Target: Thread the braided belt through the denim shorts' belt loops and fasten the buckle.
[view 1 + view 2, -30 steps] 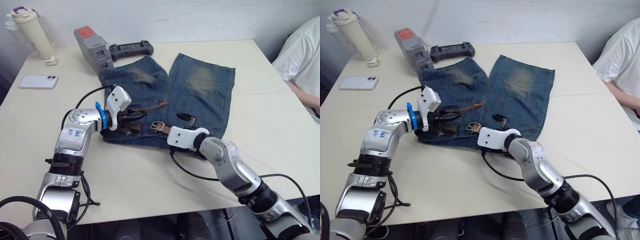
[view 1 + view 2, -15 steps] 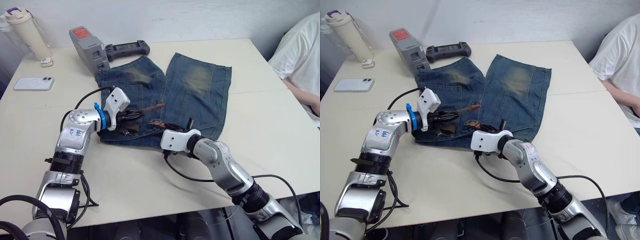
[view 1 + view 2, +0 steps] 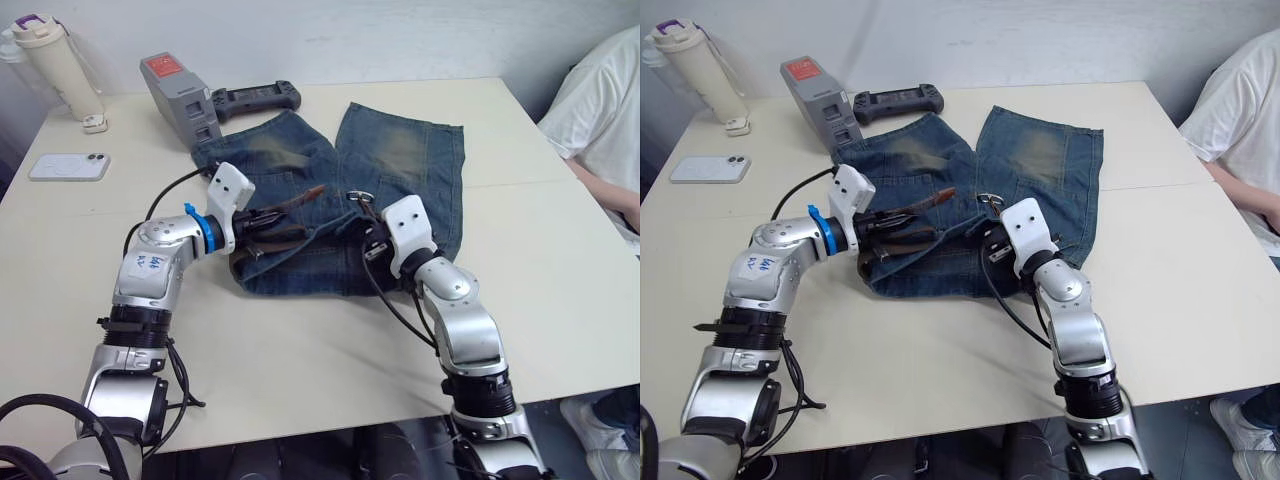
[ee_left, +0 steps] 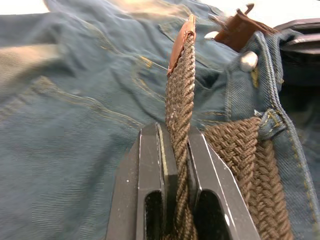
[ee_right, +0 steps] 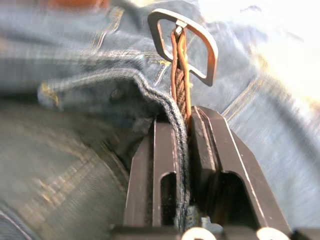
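The denim shorts (image 3: 400,160) lie mid-table with the waistband bunched toward me. My left gripper (image 4: 175,132) is shut on the braided belt (image 4: 179,85), just below its tan tip (image 3: 315,190), which sticks up and away. Beside it the belt runs under a belt loop (image 4: 267,120) on the waistband. My right gripper (image 5: 182,117) is shut on the belt's tan end just below the silver buckle (image 5: 185,42), with a fold of denim waistband pinched alongside. In the head views the buckle (image 3: 357,197) is raised above the shorts, right of the left gripper (image 3: 255,222).
At the back left stand a grey box (image 3: 180,95), a black controller (image 3: 255,98) and a cream bottle (image 3: 50,62). A white phone (image 3: 68,166) lies at the left. A person in a white shirt (image 3: 600,110) sits at the table's right edge.
My right gripper has shut on the belt's buckle end and swung up and to the right, lifting it and bunching the waistband. The left gripper kept its grip.
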Controlling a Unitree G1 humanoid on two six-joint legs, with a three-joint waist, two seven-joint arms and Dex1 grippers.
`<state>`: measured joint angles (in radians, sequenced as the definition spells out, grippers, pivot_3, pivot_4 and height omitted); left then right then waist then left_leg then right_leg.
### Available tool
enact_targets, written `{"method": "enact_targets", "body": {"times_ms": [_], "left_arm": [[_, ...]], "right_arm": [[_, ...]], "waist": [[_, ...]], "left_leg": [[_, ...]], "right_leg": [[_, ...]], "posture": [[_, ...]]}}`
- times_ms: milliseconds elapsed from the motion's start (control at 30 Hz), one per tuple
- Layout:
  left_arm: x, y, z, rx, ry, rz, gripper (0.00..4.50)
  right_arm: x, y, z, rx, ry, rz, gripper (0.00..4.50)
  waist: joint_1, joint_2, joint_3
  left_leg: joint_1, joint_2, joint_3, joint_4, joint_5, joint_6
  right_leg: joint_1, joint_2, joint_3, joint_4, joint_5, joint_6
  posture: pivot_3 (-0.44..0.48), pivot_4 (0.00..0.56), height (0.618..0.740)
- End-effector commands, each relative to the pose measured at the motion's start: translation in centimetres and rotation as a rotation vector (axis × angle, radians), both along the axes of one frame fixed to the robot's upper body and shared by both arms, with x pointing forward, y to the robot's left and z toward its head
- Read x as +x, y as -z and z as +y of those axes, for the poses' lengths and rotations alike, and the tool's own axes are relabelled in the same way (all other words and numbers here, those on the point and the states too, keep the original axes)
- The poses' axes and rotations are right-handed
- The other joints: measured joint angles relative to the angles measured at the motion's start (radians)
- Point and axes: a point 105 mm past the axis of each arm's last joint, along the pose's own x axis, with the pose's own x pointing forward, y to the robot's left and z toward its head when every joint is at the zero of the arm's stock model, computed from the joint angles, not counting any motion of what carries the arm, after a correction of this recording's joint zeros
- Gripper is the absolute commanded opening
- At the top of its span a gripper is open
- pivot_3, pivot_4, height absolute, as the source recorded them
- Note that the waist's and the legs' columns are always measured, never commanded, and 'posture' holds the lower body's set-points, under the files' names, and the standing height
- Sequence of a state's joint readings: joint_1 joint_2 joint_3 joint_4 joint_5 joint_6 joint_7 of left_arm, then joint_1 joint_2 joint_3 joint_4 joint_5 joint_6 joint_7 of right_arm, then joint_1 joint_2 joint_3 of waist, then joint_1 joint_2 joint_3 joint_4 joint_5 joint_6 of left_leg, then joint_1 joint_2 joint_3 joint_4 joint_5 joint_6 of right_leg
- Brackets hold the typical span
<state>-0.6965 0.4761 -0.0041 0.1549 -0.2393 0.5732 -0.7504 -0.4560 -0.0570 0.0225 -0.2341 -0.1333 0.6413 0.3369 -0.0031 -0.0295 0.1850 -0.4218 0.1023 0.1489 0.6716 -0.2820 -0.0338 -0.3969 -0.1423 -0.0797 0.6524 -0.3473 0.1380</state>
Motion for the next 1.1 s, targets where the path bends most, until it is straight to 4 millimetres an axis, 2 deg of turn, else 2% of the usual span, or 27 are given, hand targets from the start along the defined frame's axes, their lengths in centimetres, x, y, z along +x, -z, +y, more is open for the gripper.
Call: {"method": "enact_targets", "body": {"times_ms": [33,233,567,933,1000,1100], "left_arm": [[-0.8,-0.8,-1.2,0.009,0.038,-0.008,0.0],[-1.6,-0.3,-2.5,0.031,0.082,0.031,0.0],[-1.5,-0.1,-4.4,-0.003,0.1,0.061,0.0],[-1.1,-1.0,-3.7,-0.113,0.049,0.117,0.0],[-1.2,-1.8,-4.6,-0.163,0.062,0.129,0.0],[-1.7,-2.0,-5.9,-0.146,0.09,0.119,0.0]], "right_arm": [[-0.4,-2.1,-0.3,0.105,0.023,-0.037,0.02],[-0.5,-2.6,0.4,0.172,0.017,-0.024,0.02],[-1.4,-2.8,2.7,0.137,-0.073,-0.021,0.02],[-1.6,-2.4,2.1,0.133,-0.057,-0.011,0.02],[-1.4,-2.5,2.1,0.137,-0.059,-0.012,0.02],[-1.2,-3.2,2.9,0.129,-0.083,-0.028,0.02]], "waist": [[0.0,0.0,0.0],[0.0,0.0,0.0],[-0.001,0.0,0.0],[-0.001,0.0,0.0],[0.0,0.0,0.0],[0.0,0.0,0.0]], "left_leg": [[0.0,0.0,0.0,0.0,0.0,0.0],[0.0,0.0,0.0,0.0,0.0,0.0],[0.0,0.0,0.0,-0.002,0.001,-0.001],[0.0,0.0,0.0,-0.004,0.001,-0.001],[0.0,0.0,0.0,-0.004,0.001,-0.001],[0.0,0.0,0.0,-0.003,0.001,-0.001]], "right_leg": [[0.0,0.0,0.0,0.0,0.0,0.0],[0.0,0.0,0.0,0.0,0.0,0.0],[-0.001,0.0,0.0,-0.001,0.0,0.0],[-0.001,0.0,0.0,-0.001,0.0,0.0],[-0.001,0.0,0.0,-0.001,0.0,0.0],[-0.001,0.0,0.0,-0.001,0.0,0.0]], "posture": [[0.0,0.15,0.74],[0.0,0.15,0.74],[0.0,0.15,0.74],[0.0,0.15,0.74],[0.0,0.15,0.74],[0.0,0.15,0.74]]}}
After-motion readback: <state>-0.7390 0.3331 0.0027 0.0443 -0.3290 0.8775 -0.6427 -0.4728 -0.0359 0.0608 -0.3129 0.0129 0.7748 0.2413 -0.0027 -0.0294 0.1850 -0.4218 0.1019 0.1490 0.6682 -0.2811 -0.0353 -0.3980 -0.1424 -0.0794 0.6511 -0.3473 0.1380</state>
